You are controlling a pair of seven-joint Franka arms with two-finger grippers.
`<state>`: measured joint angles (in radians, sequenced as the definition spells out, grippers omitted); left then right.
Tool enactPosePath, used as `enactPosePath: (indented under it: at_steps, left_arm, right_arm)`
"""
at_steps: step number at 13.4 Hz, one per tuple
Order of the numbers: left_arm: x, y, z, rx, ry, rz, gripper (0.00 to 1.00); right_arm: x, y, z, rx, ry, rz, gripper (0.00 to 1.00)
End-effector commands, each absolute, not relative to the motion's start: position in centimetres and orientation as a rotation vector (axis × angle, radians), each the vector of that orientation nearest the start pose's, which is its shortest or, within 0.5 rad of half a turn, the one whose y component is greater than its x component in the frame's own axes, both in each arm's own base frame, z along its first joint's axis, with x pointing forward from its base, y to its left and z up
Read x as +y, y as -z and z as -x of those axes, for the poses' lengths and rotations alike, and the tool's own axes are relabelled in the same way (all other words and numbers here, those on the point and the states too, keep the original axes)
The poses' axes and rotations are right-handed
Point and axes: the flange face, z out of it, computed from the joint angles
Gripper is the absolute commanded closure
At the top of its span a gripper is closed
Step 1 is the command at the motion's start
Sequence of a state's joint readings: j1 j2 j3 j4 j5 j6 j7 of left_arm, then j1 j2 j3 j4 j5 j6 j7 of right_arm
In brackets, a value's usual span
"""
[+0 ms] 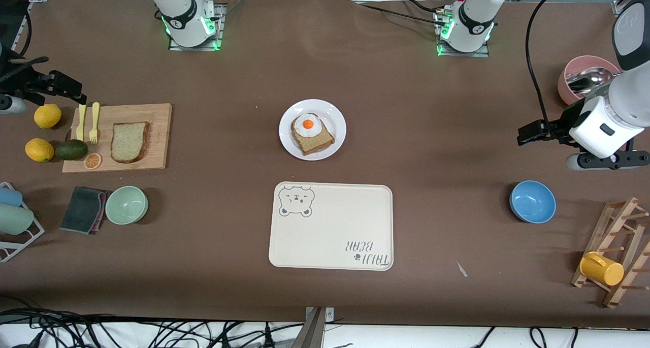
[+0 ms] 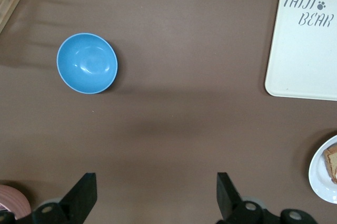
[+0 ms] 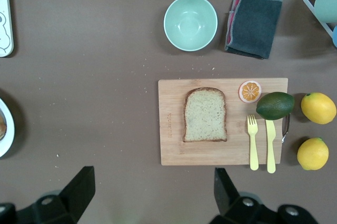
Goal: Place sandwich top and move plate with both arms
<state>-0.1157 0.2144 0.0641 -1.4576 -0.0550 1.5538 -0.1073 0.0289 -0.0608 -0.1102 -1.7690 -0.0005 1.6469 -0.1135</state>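
Sandwich top (image 3: pixel 205 114) flat on cutting board (image 3: pixel 171 150) at right arm's end of table, long axis across the board. Right gripper (image 3: pixel 152 195) up over that end, fingers spread wide, empty, much closer than left gripper (image 2: pixel 157 197), also wide, empty, waiting over blue bowl (image 2: pixel 87 63) end. Plate (image 1: pixel 335 117) mid-table, near tray (image 1: pixel 332 236).

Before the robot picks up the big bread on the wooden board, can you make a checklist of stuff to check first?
1. Sandwich top flat on the cutting board, nothing on it: ok.
2. Right gripper open and empty: ok.
3. Left gripper open and empty: ok.
4. Plate holds the bottom slice with the egg on top: ok.
5. Fork and knife lie apart from the bread: ok.
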Motion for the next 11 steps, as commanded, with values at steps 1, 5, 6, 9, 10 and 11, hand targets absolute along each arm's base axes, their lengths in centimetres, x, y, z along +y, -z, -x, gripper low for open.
enactPosePath:
  at_steps: [1, 5, 6, 9, 10, 11]
  left_arm:
    - [-4.1, -55.8, -61.6, 0.096, -0.194, 3.189, 0.00]
    - [-4.0, -54.8, -62.1, 0.299, -0.200, 3.184, 0.00]
    - [-4.0, -54.8, -62.1, 0.324, -0.197, 3.182, 0.00]
    - [-3.7, -54.8, -62.2, 0.305, -0.197, 3.187, 0.00]
    - [-3.6, -54.9, -62.2, 0.303, -0.192, 3.189, 0.00]
    - [-3.6, -55.0, -62.3, 0.300, -0.172, 3.188, 0.00]
  right_arm:
    - [-4.4, -57.5, -53.6, -0.045, -0.106, 3.135, 0.00]
    - [-4.5, -57.7, -53.7, -0.043, -0.100, 3.141, 0.00]
    - [-4.5, -57.7, -53.7, -0.043, -0.100, 3.141, 0.00]
    - [-4.5, -57.6, -53.7, -0.043, -0.102, 3.141, 0.00]
    - [-4.5, -57.6, -53.7, -0.043, -0.100, 3.141, 0.00]
    - [-4.6, -57.5, -53.8, -0.041, -0.102, 3.141, 0.00]
